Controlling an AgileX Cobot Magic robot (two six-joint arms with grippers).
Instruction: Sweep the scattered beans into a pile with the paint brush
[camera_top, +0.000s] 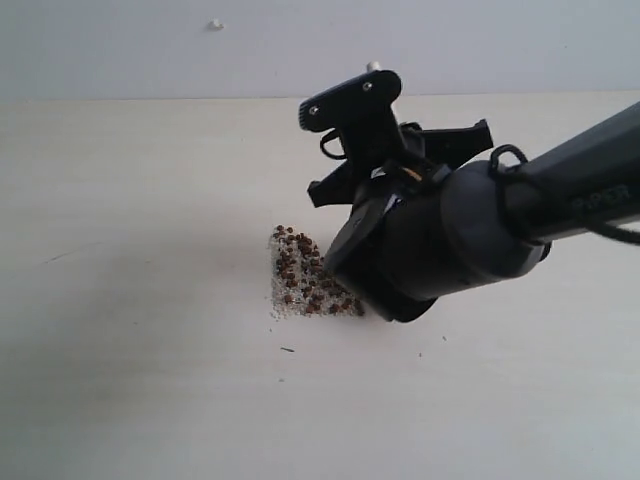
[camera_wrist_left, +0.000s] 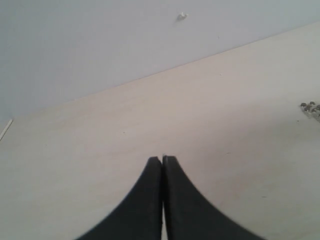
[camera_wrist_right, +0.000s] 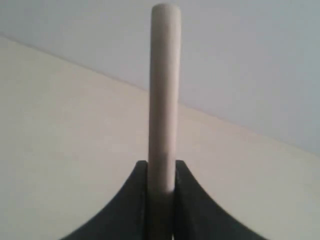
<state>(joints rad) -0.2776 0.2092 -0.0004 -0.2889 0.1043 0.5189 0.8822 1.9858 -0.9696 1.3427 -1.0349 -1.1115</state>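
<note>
pale wooden tabletop (camera_top: 120, 400), grey wall (camera_top: 450, 40) behind. right gripper (camera_wrist_right: 161, 170) is clenched on the light wooden handle of the paint brush (camera_wrist_right: 164, 90), presumably so its bristles, hidden behind the arm (camera_top: 470, 230), press down. tiny reddish-brown beans (camera_top: 300, 272) sit in 1 pile just beside it. left gripper (camera_wrist_left: 162, 161) closed, empty, well apart.

Exterior camera: looks obliquely down across the pale wooden table (camera_top: 120, 380) to the grey wall (camera_top: 450, 40). Left wrist camera: low behind its black left tool (camera_wrist_left: 162, 159), facing that wall; both views share the wall's small white speck (camera_top: 215, 24). Right wrist camera: close behind its black right tool (camera_wrist_right: 161, 165), also facing the wall.
</note>
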